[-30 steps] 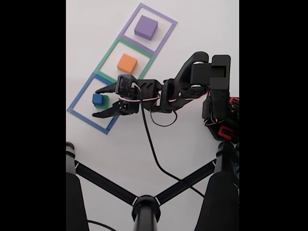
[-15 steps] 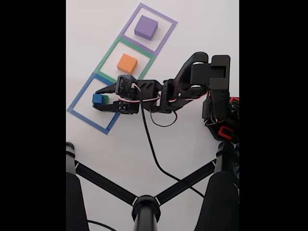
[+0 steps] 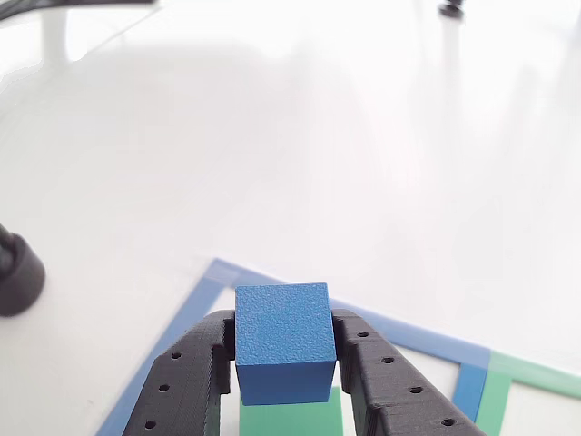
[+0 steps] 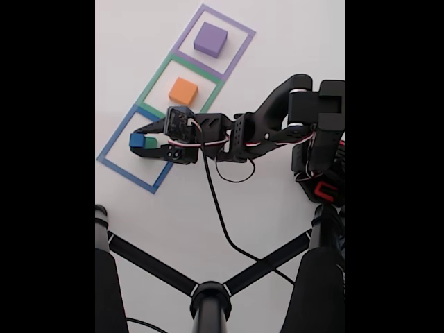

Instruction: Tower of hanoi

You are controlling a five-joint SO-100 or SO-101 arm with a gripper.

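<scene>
Two fingers (image 3: 186, 381) clamping blue cube (image 3: 283, 341), arm (image 4: 257, 128) stretched low

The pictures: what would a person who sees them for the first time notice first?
First, the blue cube clamped between the black fingers of the gripper, low in the middle of the other view, with a green block just under it. In the fixed view, three tape squares run in a diagonal row: the orange block lies in the green one, the purple block in the purple one.

Blue cube (image 3: 282, 341), green block (image 3: 290, 411), orange block (image 4: 183, 91), purple block (image 4: 210, 39).
</scene>
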